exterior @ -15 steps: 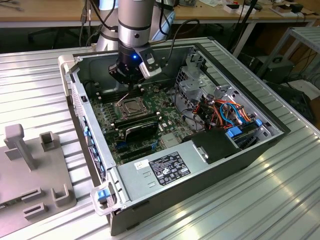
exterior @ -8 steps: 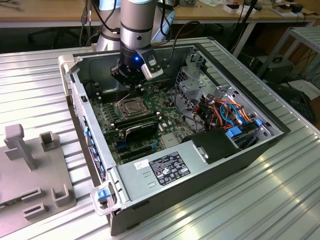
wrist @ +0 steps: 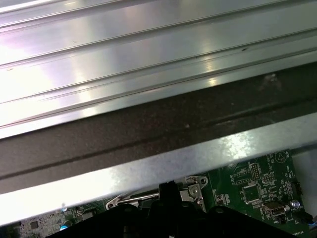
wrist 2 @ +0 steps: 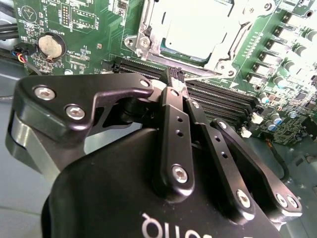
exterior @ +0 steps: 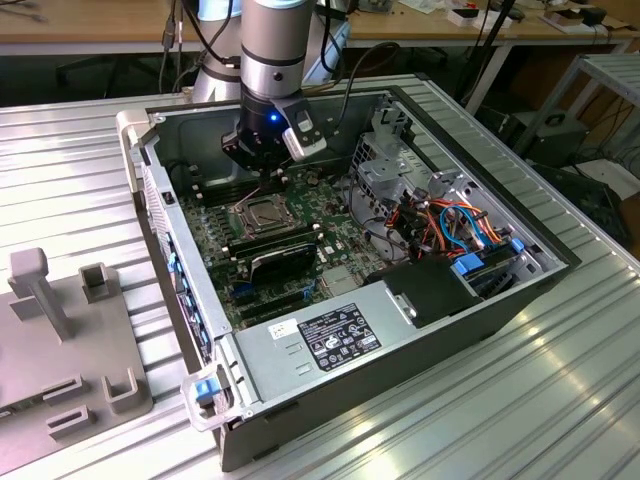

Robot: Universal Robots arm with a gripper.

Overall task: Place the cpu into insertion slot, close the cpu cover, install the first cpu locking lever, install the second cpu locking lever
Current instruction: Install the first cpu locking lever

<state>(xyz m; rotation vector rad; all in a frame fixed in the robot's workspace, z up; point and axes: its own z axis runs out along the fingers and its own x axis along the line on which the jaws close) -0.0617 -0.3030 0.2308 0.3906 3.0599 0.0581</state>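
The cpu (wrist 2: 195, 25) sits in the insertion slot (wrist 2: 148, 22), its pale silver-grey top showing through the window of the cpu cover (wrist 2: 223, 52), which lies down over it. In the exterior view the same socket (exterior: 262, 212) appears as a small silver square on the green motherboard (exterior: 215, 250), directly below the gripper (exterior: 268, 175).

In the second wrist view the gripper (wrist 2: 174, 79) has its black fingers (wrist 2: 171, 106) drawn together to a narrow tip, with no gap visible and nothing held between them; the tip hangs just beside the cover's near edge, over the long black memory slots (wrist 2: 218, 99). Whether it touches the cover's metal or a locking lever I cannot tell.

As a judgement, the chip is light, stiff and fragile: the pin field beneath tolerates no sideways drag, so the chip is best taken by its edges. The cover is thin stamped metal, springy and slick, best pressed at its rim. The levers I would expect to be stiff wire.

Around the socket stand a coin cell battery (wrist 2: 51, 45) and rows of small cylindrical capacitors (wrist 2: 302, 49). Farther out in the computer case (exterior: 150, 130) are the power supply (exterior: 330, 335), bearing a black label too small to read, and orange and blue cables (exterior: 455, 222). White lettering on the gripper body in the second wrist view is cut off. The case rests on a ribbed aluminium bench (exterior: 480, 400), with a grey fixture (exterior: 70, 330) at the exterior view's left.
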